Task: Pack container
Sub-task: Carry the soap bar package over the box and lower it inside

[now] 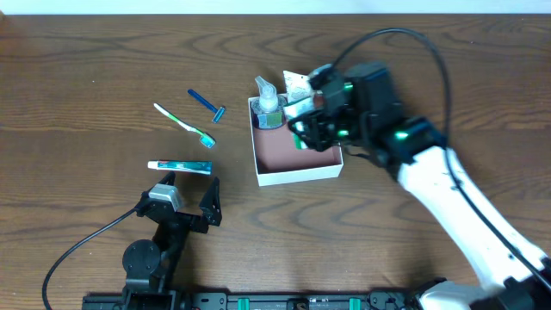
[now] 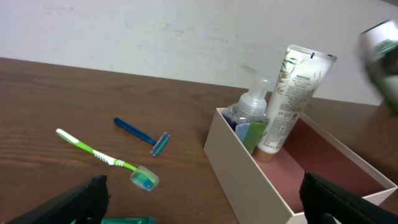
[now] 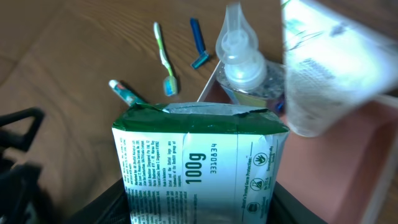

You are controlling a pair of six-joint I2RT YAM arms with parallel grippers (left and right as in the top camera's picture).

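My right gripper (image 1: pixel 303 129) clamps a green packet (image 3: pixel 199 162), hiding a corner of the container (image 1: pixel 293 176); left gripper (image 1: pixel 190 182) gapes wide beside the toothpaste (image 1: pixel 179 166).

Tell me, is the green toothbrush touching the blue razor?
Apart. The left wrist view shows bare wood between the green toothbrush and the blue razor along their whole length.

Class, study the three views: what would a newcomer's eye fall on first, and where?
The right gripper stands out, holding a green-and-white pack over the white-walled container at the table's middle, where a pump bottle and a Pantene tube sit at its far end. Left of it on the wood lie a green toothbrush, a blue razor and a small tube.
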